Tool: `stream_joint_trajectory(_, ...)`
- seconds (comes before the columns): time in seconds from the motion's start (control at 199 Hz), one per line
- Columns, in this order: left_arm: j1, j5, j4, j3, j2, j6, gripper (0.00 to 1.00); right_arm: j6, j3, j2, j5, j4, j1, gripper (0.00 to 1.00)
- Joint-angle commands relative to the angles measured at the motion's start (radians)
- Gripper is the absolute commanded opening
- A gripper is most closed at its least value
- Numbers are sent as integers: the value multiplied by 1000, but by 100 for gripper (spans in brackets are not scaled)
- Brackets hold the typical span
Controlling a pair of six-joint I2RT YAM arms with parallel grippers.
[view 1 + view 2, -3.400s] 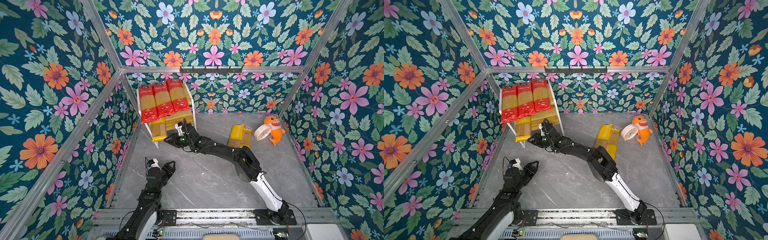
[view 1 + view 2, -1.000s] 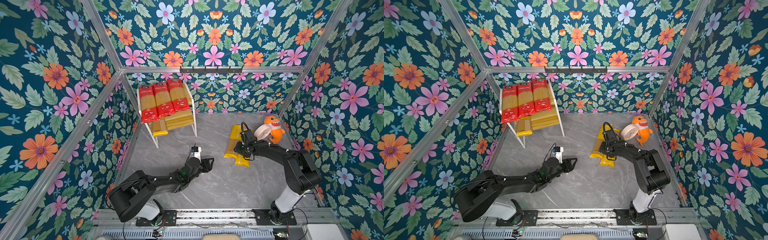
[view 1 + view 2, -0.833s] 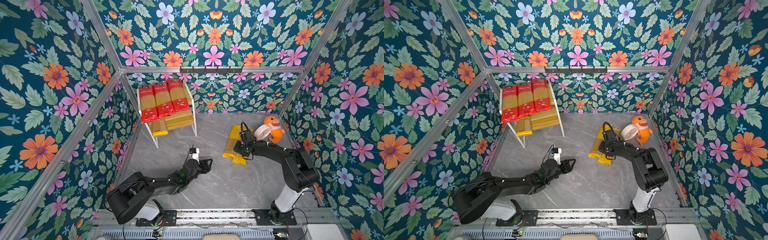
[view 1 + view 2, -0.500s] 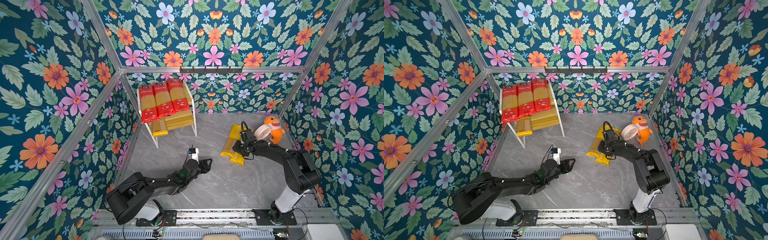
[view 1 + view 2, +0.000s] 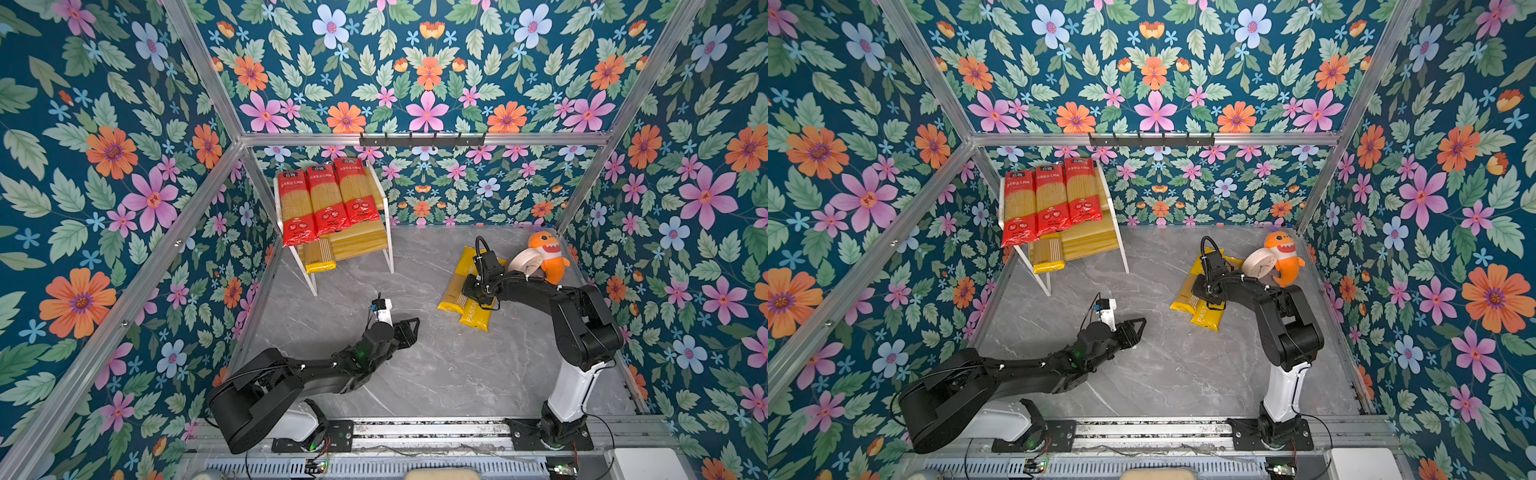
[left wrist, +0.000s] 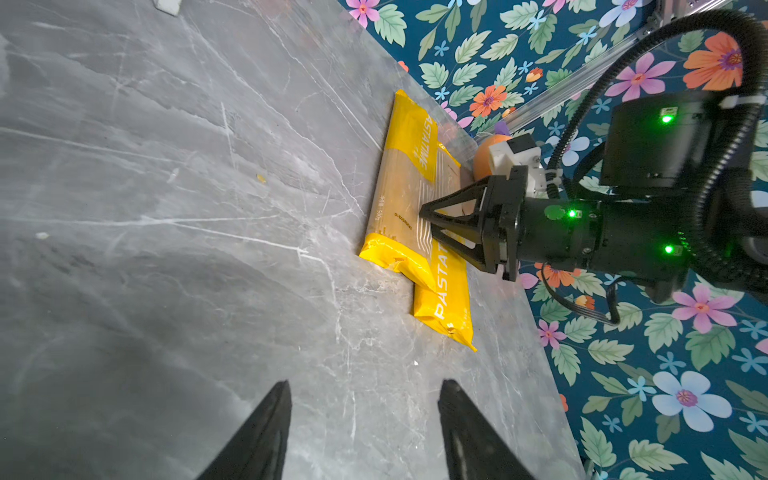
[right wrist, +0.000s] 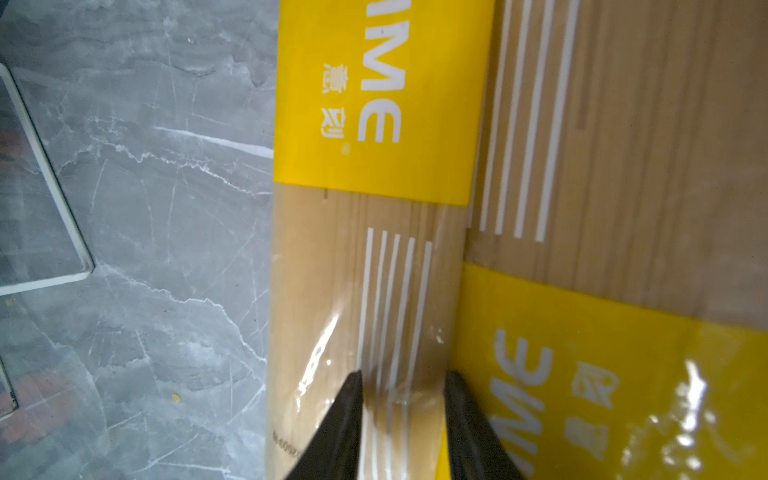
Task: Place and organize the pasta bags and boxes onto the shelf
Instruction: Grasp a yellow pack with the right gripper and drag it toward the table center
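my right gripper (image 7: 402, 384) sits on the upper yellow pasta pack (image 5: 454, 296), fingertips narrowly apart across its long axis; i cannot tell if they bite. it lies flat, well apart from the shelf (image 5: 361, 243). my left gripper (image 6: 361, 386) hangs spread, empty, farther off.

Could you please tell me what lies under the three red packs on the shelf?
One yellow pack on the lower board; the red packs cover its far end.

paired high overhead, facing down on the whole bench (image 5: 436, 374); left wrist low across it; right wrist close above the yellow packs (image 6: 409, 187), shared by all.
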Motion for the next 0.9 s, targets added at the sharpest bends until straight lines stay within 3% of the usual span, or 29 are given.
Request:
stream_joint_trajectory(0.0,-1,-25,44,-11,-2,-18,60,-26,11,11,-15,-10,2,24)
stream_joint_trajectory(0.196,-2,-22,49,-12,5,-28,60,-101,24,19,-68,-20,42,8)
stream_joint_trajectory(0.607,1,-52,-154,13,-85,-39,61,-165,-37,-114,-177,-195,305,4)
stream_joint_trajectory(0.747,4,-59,-203,26,-95,-41,63,-88,-152,-199,-243,-129,306,10)
stream_joint_trajectory(0.898,26,-16,-182,2,-75,-82,63,-74,-192,-280,-274,-147,262,37)
